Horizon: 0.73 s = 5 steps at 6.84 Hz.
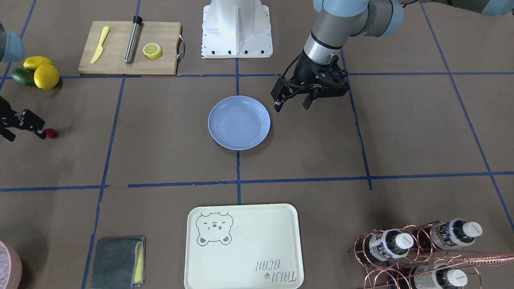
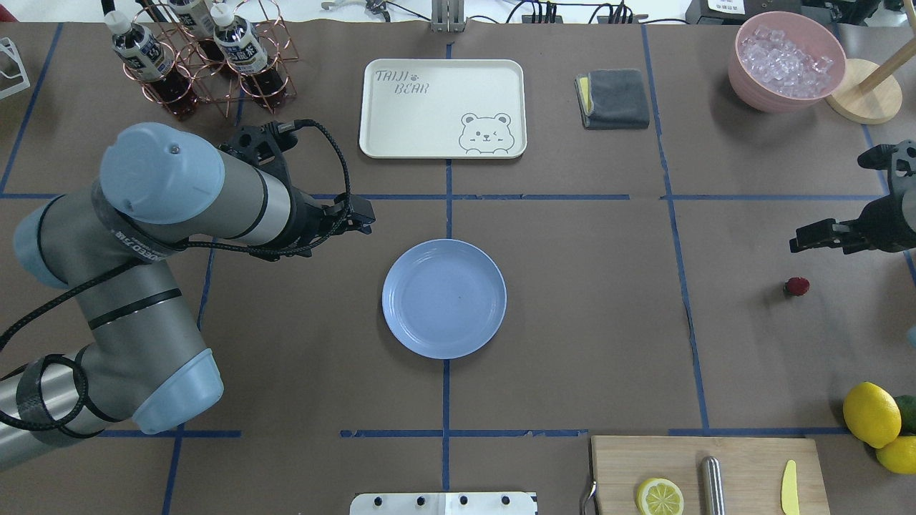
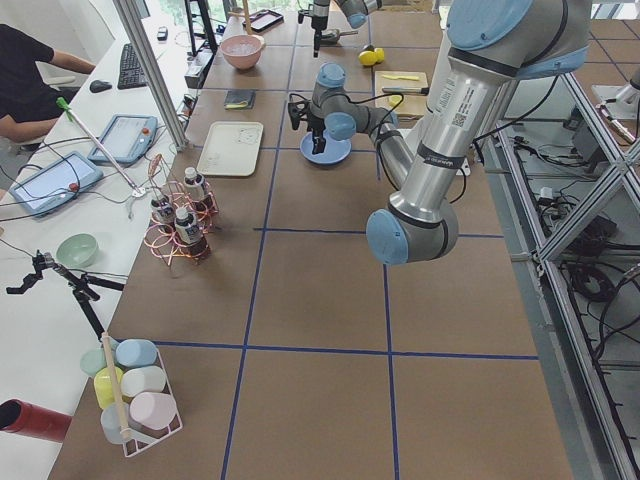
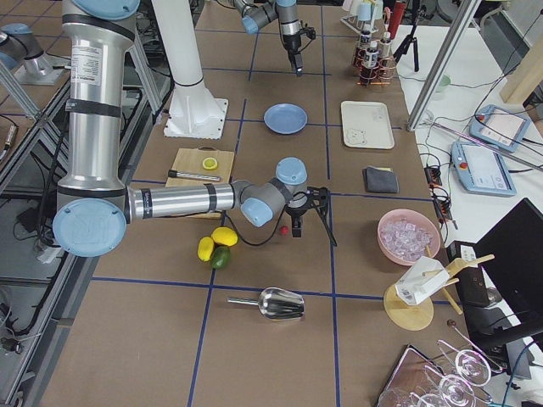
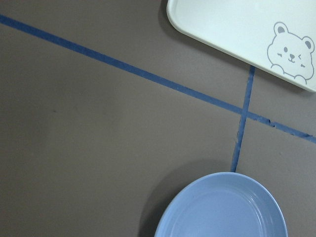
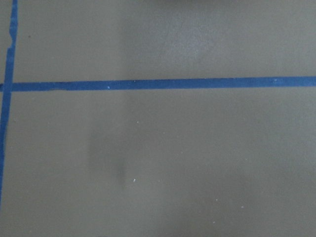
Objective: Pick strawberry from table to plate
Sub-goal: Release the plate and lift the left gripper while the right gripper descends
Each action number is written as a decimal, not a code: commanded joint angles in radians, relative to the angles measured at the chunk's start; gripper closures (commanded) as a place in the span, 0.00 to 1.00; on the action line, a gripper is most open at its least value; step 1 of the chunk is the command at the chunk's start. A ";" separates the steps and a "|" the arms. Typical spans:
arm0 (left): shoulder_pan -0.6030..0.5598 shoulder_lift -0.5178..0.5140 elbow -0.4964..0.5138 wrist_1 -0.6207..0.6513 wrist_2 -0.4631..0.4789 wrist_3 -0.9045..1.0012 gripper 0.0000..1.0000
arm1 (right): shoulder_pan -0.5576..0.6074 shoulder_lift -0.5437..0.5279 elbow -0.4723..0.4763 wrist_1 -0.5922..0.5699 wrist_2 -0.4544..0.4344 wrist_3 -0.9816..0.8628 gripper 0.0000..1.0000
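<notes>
The strawberry [image 2: 796,287] is a tiny dark-red berry lying on the brown table [image 2: 587,300] at the far right; it also shows in the front view [image 1: 50,133]. My right gripper [image 2: 796,243] hovers just beyond the berry, apart from it. Its jaws are open and hold nothing [image 1: 25,134]. The light-blue plate [image 2: 444,298] sits empty at the table's middle [image 1: 239,122]. My left gripper [image 1: 291,105] hangs open above the table beside the plate's far-left rim, also holding nothing. The left wrist view shows the plate's edge [image 5: 222,207]; the right wrist view shows only table and tape.
A cream bear tray [image 2: 442,107] lies beyond the plate, with a grey cloth [image 2: 614,98] and a pink bowl of ice [image 2: 786,61] to its right. Two lemons [image 2: 871,413] and a wooden cutting board [image 2: 705,472] sit near right. A bottle rack [image 2: 193,64] stands far left.
</notes>
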 commanded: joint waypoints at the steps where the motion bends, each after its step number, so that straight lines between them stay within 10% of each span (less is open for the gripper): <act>1: -0.004 -0.002 0.000 0.004 -0.004 0.006 0.00 | -0.079 -0.005 -0.006 0.005 -0.043 0.028 0.00; 5: -0.004 -0.003 0.003 0.002 -0.004 0.006 0.00 | -0.118 -0.011 -0.016 -0.005 -0.076 0.028 0.09</act>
